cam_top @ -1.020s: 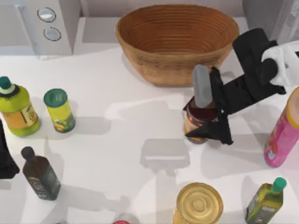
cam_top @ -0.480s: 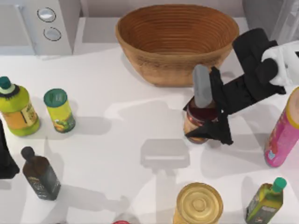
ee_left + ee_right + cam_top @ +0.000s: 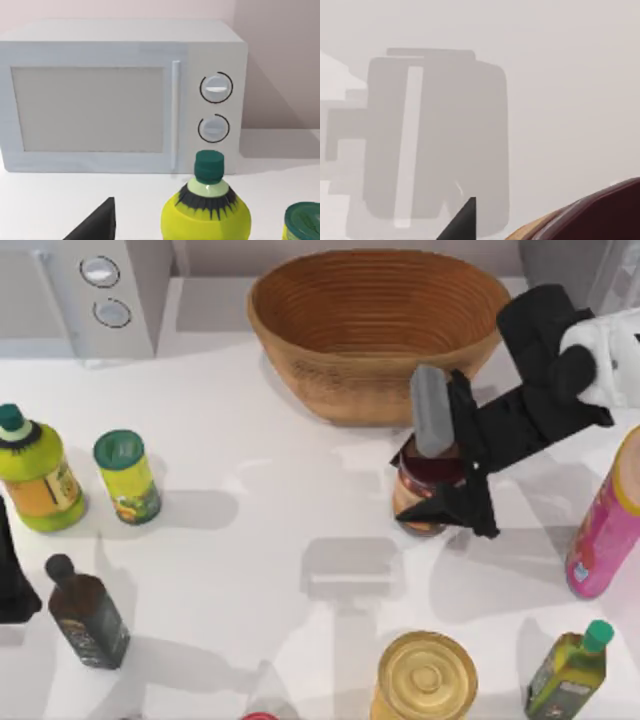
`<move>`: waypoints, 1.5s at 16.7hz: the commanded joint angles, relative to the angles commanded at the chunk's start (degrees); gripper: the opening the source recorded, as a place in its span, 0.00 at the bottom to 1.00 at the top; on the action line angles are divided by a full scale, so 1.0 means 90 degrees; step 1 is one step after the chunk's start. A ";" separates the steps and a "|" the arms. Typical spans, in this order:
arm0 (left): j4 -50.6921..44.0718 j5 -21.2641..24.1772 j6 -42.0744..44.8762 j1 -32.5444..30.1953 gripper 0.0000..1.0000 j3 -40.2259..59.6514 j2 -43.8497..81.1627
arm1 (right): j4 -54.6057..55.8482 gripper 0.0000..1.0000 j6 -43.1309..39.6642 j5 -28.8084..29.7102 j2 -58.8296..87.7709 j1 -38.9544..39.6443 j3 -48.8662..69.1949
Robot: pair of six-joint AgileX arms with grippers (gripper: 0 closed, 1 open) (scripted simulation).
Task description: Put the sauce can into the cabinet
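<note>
The right gripper (image 3: 440,483) has its fingers closed around the sauce can (image 3: 418,502), one grey finger (image 3: 432,412) lying across the far side of the maroon top and a dark one hooked under the near side. The can sits between them, just in front of the wicker basket (image 3: 380,325), and from the look of its shadow on the worktop (image 3: 300,510) it may be a touch off the surface, though I cannot be sure. The cabinet (image 3: 570,265) is off beyond the fingers, at the far right corner behind the arm.

The worry, to my eye, is the basket rim: it stands right beside the fingers, and a low swing toward the cabinet could clip it. The pink bottle (image 3: 605,525) stands near on the other side. The grip also looks skewed, so the can might tilt or slip.

The left gripper (image 3: 10,570) sits parked at the left edge.
</note>
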 joint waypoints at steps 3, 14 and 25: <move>0.0000 0.0000 0.0000 0.0000 1.00 0.0000 0.0000 | -0.0854 0.00 0.0002 0.0031 -0.0198 -0.0026 0.0537; 0.0000 0.0000 0.0000 0.0000 1.00 0.0000 0.0000 | -0.3111 0.00 0.0005 -0.0021 -0.0945 -0.0055 0.2145; 0.0000 0.0000 0.0000 0.0000 1.00 0.0000 0.0000 | -0.2428 0.00 0.1243 0.0560 -0.2378 -0.0360 0.0497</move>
